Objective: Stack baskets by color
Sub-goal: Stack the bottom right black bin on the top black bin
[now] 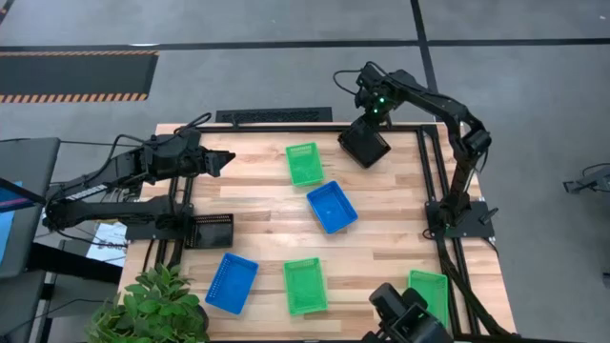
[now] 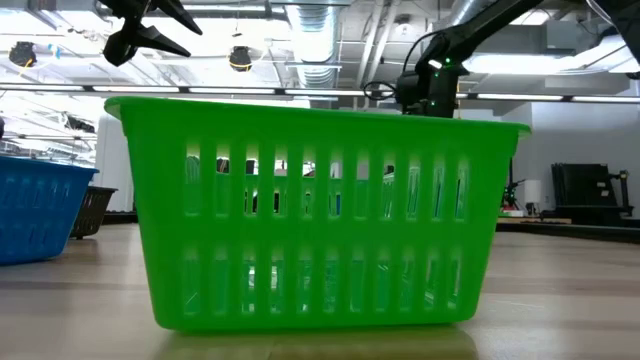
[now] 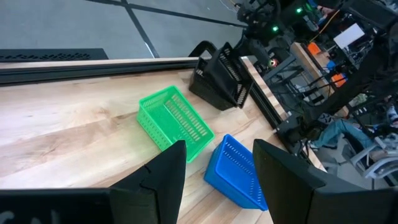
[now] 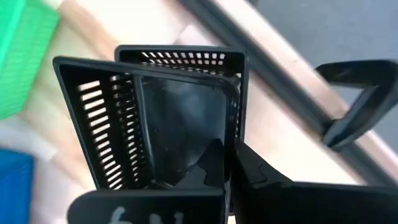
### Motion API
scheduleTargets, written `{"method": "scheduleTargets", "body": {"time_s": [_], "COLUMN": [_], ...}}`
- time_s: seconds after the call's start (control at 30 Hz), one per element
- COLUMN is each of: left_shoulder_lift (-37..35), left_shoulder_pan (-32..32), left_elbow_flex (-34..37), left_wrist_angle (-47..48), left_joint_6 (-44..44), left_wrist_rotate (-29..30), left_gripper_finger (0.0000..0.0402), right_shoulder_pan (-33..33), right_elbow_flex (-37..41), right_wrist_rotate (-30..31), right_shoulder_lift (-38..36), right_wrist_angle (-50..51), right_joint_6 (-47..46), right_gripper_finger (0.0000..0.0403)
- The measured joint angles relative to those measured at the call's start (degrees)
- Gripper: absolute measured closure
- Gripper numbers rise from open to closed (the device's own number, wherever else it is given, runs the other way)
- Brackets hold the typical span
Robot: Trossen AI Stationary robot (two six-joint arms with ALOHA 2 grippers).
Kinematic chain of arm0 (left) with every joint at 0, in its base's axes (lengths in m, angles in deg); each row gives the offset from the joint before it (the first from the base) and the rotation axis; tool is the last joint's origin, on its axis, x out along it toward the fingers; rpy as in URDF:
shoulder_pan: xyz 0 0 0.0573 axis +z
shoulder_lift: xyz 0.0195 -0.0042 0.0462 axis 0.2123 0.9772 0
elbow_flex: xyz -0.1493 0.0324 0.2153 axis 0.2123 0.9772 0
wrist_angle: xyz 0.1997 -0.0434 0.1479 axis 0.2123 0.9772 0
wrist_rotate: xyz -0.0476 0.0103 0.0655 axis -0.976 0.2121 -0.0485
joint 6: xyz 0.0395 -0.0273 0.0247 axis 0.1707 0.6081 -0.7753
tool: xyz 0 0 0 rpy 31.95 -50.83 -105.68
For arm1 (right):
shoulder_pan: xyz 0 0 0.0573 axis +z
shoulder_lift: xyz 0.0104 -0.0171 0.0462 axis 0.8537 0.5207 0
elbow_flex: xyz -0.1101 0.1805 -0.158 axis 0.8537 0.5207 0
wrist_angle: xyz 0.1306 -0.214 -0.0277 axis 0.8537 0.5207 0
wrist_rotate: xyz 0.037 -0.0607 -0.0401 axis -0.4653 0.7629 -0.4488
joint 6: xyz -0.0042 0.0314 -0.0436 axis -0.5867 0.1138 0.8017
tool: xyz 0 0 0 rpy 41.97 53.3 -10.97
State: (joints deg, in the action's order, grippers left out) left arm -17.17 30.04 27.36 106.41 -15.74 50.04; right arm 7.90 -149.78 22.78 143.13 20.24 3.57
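Right gripper (image 1: 367, 122) at the far right of the table (image 1: 257, 214), jaws pinched nearly together on the wall of a black basket (image 1: 364, 143), lifted and tilted. Seen close in the right wrist view: fingers clamped on the near wall of that black basket (image 4: 168, 118), with what looks like a second black wall nested behind it, though hard to be sure.

Left gripper (image 1: 221, 162) held over the far left of the table, jaws parted about halfway, nothing between them. Ahead of those jaws in the left wrist view: a green basket (image 3: 174, 121), just beyond it a blue basket (image 3: 239, 171), farther off the black basket (image 3: 221, 78) under the other arm.

From overhead: another black basket (image 1: 210, 231) near the left arm's base, a blue basket (image 1: 232, 282) and two green baskets (image 1: 305, 285) (image 1: 429, 293) along the near edge, a potted plant (image 1: 152, 305) at the corner.

Low view filled by one green basket (image 2: 315, 215), left gripper high beyond it, right gripper's fingers hidden behind it.
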Motion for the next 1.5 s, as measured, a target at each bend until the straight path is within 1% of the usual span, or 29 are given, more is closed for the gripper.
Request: {"method": "scheduleTargets", "body": {"time_s": [0.2, 0.33, 0.53, 0.67, 0.87, 1.0, 1.3, 1.5], "left_shoulder_lift": [-0.01, -0.01, 0.01, -0.01, 0.00, 0.00, 0.01, 0.00], "left_shoulder_pan": [0.00, 0.00, 0.00, 0.00, 0.00, -0.02, 0.00, -0.01], "left_elbow_flex": [0.00, 0.00, 0.00, 0.00, 0.00, 0.00, 0.00, 0.00], "left_wrist_angle": [-0.02, -0.03, -0.04, -0.04, -0.05, -0.04, -0.04, -0.04], "left_joint_6": [0.00, 0.00, 0.49, 0.59, 1.58, 1.87, 1.97, 1.97], "left_wrist_rotate": [0.27, 0.27, 0.25, 0.27, 0.25, 0.24, 0.23, 0.23], "left_gripper_finger": [0.0228, 0.0228, 0.0228, 0.0228, 0.0228, 0.0228, 0.0228, 0.0228], "right_shoulder_pan": [0.59, 0.59, -0.06, -0.09, -0.42, -0.44, 0.11, 0.89], "right_elbow_flex": [0.00, 0.00, 0.00, 0.09, 1.73, 2.38, 2.38, 2.38], "right_wrist_rotate": [-3.01, -2.83, -2.85, -2.85, -2.97, -2.98, -3.05, -3.17], "right_shoulder_lift": [-0.49, -0.31, -0.20, -0.20, -0.20, -0.17, -0.17, -0.17], "right_wrist_angle": [1.88, 3.96, 2.98, 3.89, 3.35, 3.38, 2.91, 3.07], "right_joint_6": [-0.73, 0.75, 1.86, 4.29, 5.70, 6.82, 9.00, 10.52], "right_gripper_finger": [0.0390, 0.0390, 0.0390, 0.0390, 0.0385, 0.0374, 0.0326, 0.0306]}}
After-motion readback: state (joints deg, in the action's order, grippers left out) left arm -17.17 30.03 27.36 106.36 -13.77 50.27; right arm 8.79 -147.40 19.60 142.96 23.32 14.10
